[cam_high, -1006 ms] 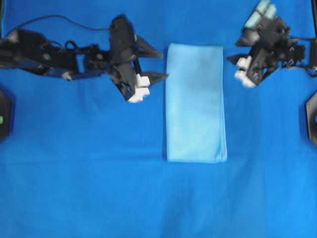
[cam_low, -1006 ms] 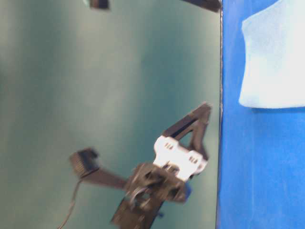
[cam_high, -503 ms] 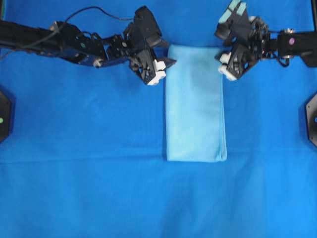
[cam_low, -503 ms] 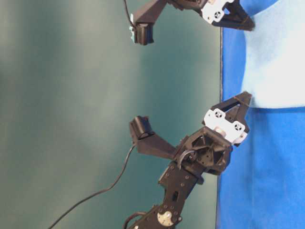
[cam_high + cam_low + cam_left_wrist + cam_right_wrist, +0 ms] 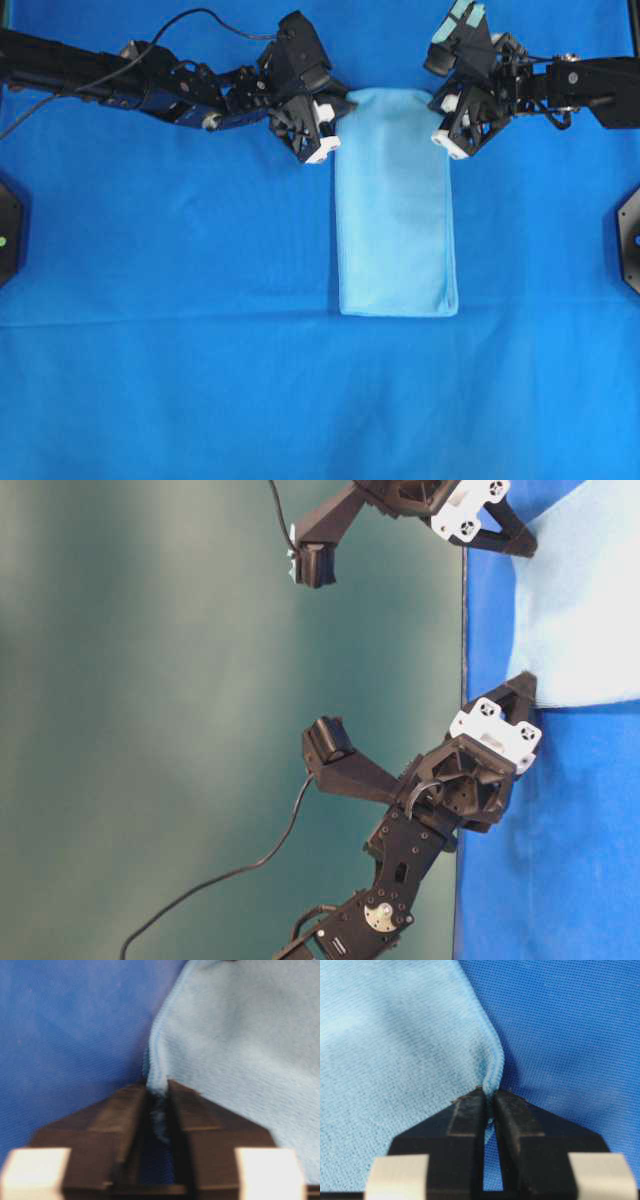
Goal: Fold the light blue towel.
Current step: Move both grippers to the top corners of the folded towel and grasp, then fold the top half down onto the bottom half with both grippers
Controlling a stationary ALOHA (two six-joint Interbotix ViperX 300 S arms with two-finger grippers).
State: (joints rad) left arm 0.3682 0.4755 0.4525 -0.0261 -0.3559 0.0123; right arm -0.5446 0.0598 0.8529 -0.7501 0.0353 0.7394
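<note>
Lying folded into a long strip, light blue towel (image 5: 397, 205), top corners pinched

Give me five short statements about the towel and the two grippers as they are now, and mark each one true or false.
1. The light blue towel lies as a long narrow rectangle. True.
2. The left gripper is pinching the towel's edge. True.
3. The right gripper hangs open beside the towel. False: it is shut on the towel's edge.
4. The towel lies on a dark blue cloth. True.
5. Both grippers hold the towel's lower end in the overhead view. False: the upper end.
</note>
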